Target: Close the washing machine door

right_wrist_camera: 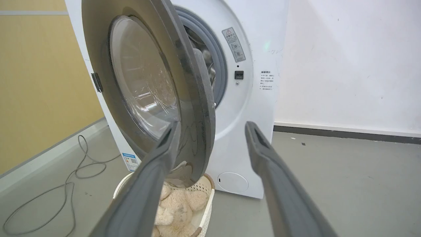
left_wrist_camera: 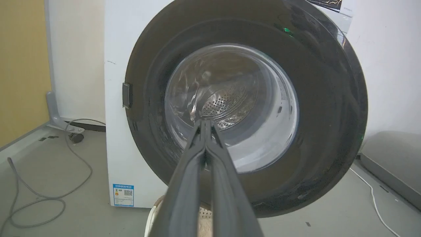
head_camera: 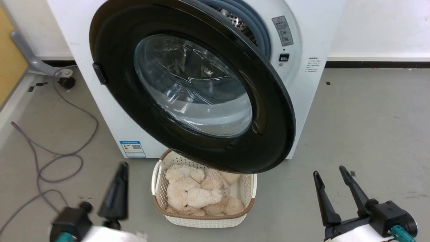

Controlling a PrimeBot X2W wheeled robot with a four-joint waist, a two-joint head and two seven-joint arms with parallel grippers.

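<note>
The washing machine [head_camera: 312, 87] [left_wrist_camera: 118, 154] [right_wrist_camera: 250, 108] is white and stands against the wall. Its big round black door [head_camera: 268, 111] [left_wrist_camera: 322, 98] [right_wrist_camera: 197, 108] with the clear glass bowl hangs partly open, hinged on the left, so part of the grey gasket and steel drum shows past its right edge. My left gripper [head_camera: 121, 165] [left_wrist_camera: 204, 122] is shut and empty, low at the left, short of the door, fingers aimed at the glass. At the lower right, my right gripper [head_camera: 330, 171] [right_wrist_camera: 210, 126] is open and empty, away from the door's free edge.
A cream perforated basket [head_camera: 201, 218] [right_wrist_camera: 207, 194] with a plush toy sits on the floor under the door. A grey cable [head_camera: 63, 154] [left_wrist_camera: 39, 197] loops on the floor at the left. A grey stand foot [head_camera: 33, 64] is by the wall.
</note>
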